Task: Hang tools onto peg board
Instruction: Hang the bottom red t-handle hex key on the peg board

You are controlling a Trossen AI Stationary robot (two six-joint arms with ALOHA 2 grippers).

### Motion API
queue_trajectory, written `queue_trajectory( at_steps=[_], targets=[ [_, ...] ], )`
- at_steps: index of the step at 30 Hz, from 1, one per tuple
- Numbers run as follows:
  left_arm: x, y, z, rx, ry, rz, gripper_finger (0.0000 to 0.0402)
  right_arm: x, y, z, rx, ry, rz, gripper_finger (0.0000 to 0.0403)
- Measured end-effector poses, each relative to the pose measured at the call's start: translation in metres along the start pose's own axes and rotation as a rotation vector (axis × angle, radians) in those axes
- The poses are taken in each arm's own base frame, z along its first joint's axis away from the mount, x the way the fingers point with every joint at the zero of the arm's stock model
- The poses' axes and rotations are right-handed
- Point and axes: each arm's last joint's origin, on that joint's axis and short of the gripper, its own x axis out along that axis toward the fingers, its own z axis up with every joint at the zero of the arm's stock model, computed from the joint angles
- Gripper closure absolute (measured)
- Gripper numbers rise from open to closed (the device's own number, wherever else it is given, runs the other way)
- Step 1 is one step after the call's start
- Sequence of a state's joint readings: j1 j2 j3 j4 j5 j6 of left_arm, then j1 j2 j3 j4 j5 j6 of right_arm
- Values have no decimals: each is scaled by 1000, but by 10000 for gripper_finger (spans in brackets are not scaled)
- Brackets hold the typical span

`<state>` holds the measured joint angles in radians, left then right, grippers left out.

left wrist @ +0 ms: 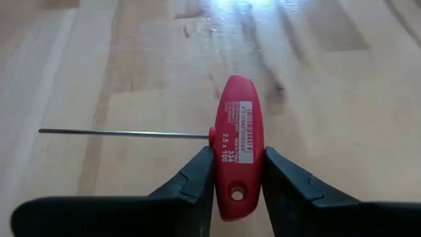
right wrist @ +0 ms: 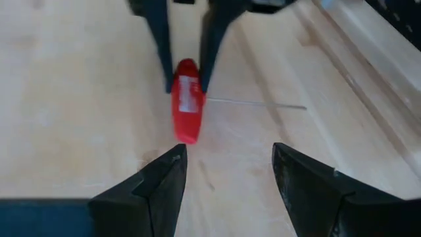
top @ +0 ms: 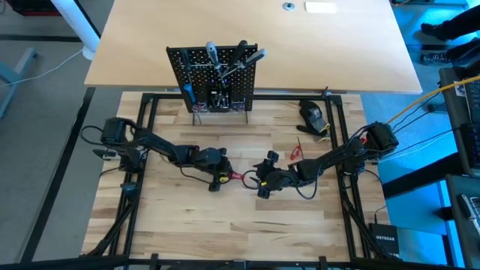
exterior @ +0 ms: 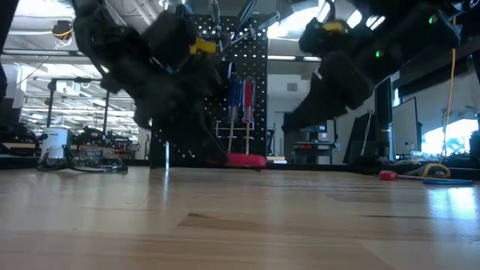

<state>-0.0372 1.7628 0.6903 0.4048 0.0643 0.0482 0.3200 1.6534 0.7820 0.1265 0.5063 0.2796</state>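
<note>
The pale wooden tabletop (top: 225,225) carries only a few things. The black peg board (top: 217,79) stands on thin wire feet at its far edge. A red T-handled key (left wrist: 237,148) is held in my left gripper mid-table, its thin shaft just above the wood. Toward the right side sit a dark rounded lump (top: 313,114) and — just nearer — another small red-handled tool (top: 296,152).
</note>
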Motion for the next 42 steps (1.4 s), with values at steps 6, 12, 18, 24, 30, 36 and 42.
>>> queue_trajectory(
  at_steps=[6, 12, 18, 24, 30, 36, 42],
  targets=[
    [-30, -13, 20, -54, -26, -30, 308, -14, 22, 24, -103, -86, 61, 178],
    [-65, -23, 39, -98, -80, -62, 312, -21, 31, 49, -199, -164, 86, 178],
    [-92, -27, 50, -180, -125, -84, 310, -23, 34, 68, -426, -251, 139, 178],
    [-101, -30, 52, -233, -134, -107, 311, -10, 47, 67, -709, -344, 35, 178],
    [-101, -36, 52, -198, -134, -151, 309, -1, 50, 68, -895, -406, -78, 178],
    [-101, -36, 53, -198, -138, -152, 308, -2, 51, 68, -899, -415, -59, 178],
    [-102, -36, 56, -196, -167, -167, 305, 1, 50, 68, -887, -415, -47, 178]
  ],
)
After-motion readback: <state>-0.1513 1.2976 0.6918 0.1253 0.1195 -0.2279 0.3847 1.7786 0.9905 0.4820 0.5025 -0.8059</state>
